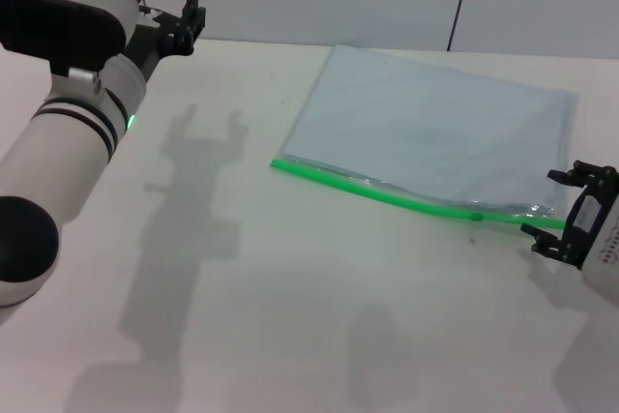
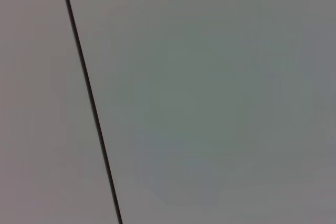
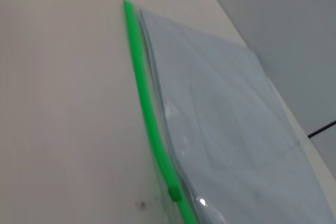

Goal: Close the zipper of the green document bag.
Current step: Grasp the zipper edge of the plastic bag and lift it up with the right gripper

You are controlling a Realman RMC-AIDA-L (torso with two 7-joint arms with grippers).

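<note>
— So, where are the right gripper (image 1: pixel 563 212) and its jaws?

— Low at the surface's (image 1: pixel 290 316) right edge, jaws spread and empty, just beside the right end of the zipper (image 1: pixel 387 196). The slider tab (image 1: pixel 475 216) sits a little way in from that end, near the jaws.

— And the zip's long axis?

— It runs from the jaws away toward the robot's left, slanting slightly farther off as it goes. The right arm is plainly nearer; I judge the pull would go leftward along the strip.

— The left gripper (image 1: pixel 184 21)?

— Raised far off at the left, jaws apart, holding nothing, well apart from the green document bag (image 1: pixel 435 128).

— Materials?

— The bag is a flat, translucent pale blue-grey plastic rectangle, glossy near the zip, lying flat. The strip is thin, bright green plastic, slightly bowed in the right wrist view (image 3: pixel 149 124).
</note>
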